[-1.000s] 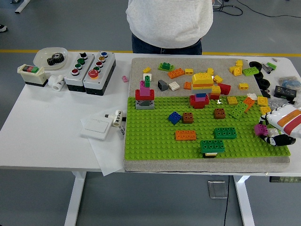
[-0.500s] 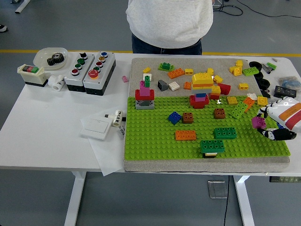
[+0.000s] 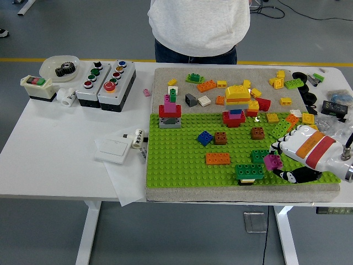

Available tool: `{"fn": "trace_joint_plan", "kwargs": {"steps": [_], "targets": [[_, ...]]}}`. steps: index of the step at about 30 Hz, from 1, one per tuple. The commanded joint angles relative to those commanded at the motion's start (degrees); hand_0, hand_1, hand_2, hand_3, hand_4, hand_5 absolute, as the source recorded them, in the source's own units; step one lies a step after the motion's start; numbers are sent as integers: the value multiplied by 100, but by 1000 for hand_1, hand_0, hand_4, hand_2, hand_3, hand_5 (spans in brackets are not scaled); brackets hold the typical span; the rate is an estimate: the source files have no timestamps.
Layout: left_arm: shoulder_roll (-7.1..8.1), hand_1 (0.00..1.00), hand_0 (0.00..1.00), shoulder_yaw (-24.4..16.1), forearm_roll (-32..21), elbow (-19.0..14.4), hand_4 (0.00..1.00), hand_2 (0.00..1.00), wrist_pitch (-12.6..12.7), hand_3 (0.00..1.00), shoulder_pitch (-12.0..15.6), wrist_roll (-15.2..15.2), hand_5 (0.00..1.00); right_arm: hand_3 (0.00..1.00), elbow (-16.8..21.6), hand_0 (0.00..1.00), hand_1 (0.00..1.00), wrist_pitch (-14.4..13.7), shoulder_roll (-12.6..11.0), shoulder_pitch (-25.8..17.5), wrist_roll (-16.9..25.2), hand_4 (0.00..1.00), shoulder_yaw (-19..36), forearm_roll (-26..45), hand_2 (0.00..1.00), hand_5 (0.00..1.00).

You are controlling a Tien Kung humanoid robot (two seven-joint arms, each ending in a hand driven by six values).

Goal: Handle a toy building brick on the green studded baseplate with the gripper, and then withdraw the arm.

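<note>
white table (image 3: 49,149), grey mat (image 3: 171,74), button boxes (image 3: 105,83), paper sheet (image 3: 129,182)

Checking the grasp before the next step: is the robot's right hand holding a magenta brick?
Yes, the right hand has its fingers closed on the magenta brick above the green baseplate.

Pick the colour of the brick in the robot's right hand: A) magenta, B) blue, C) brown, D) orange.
A: the right hand grips a magenta brick over the green baseplate, beside the dark green brick.
</note>
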Motion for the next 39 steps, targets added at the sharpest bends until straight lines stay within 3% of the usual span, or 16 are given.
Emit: {"fn": "trace_joint_plan", "kwargs": {"steps": [6, 10, 19, 39], "targets": [[8, 750, 747, 1, -4, 4, 659, 745, 2, 609, 1, 2, 628, 503, 541, 301, 421, 306, 3, 60, -237, 653, -166, 0, 501, 450], [13, 749, 747, -7, 7, 6, 658, 745, 0, 607, 0, 6, 628, 504, 629, 299, 421, 366, 83, 110, -315, 659, -247, 0, 502, 453], [15, 749, 747, 6, -9, 1, 659, 742, -1, 608, -3, 5, 627, 506, 403, 294, 423, 296, 316, 183, -398, 659, -305, 0, 503, 456], [11, 750, 748, -16, 35, 0, 659, 742, -15, 609, 7, 11, 628, 506, 115, 283, 426, 172, 505, 301, -450, 700, -419, 0, 509, 488]]}}
